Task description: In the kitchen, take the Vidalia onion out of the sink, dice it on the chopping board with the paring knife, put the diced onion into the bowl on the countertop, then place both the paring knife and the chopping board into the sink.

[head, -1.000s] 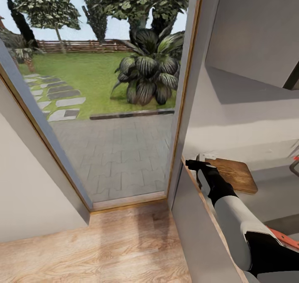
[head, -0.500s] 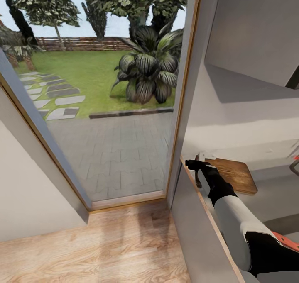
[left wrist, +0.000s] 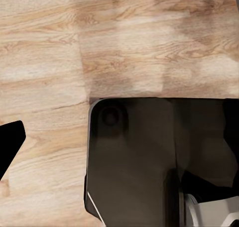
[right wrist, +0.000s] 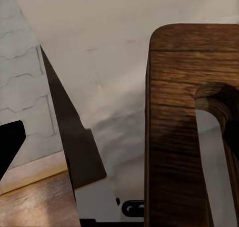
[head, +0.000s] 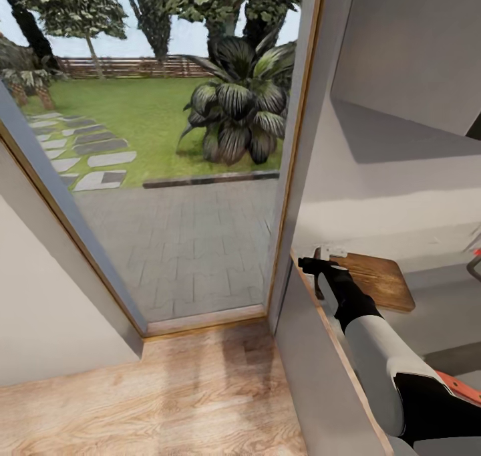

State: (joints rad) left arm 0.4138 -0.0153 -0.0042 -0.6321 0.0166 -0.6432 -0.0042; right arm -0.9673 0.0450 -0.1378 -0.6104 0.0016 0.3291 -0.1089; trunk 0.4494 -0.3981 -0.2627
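Observation:
The dark brown chopping board point(head: 374, 281) lies on the grey countertop point(head: 437, 312) at the right of the head view. My right gripper point(head: 318, 263) reaches to the board's near-left end. In the right wrist view the board point(right wrist: 172, 132) with its handle slot is close up, and the right gripper point(right wrist: 119, 137) is open, one black finger point(right wrist: 10, 142) well apart from the wood. An orange-red strip, likely the paring knife's handle point(head: 461, 387), peeks out behind my right forearm. My left gripper point(left wrist: 119, 137) hangs open over the floor. The onion and the bowl are out of view.
A tall glass pane point(head: 180, 175) with a wooden frame looks onto a garden at the left. Wood floor point(head: 153, 402) runs below it. The counter's end panel point(head: 314, 376) stands beside my arm. A red knob point(head: 477, 251) shows at the right edge. My dark base point(left wrist: 134, 162) lies under the left gripper.
The head view has shifted a little, so the garden and the red knob sit slightly differently. My right arm and the board have stayed put.

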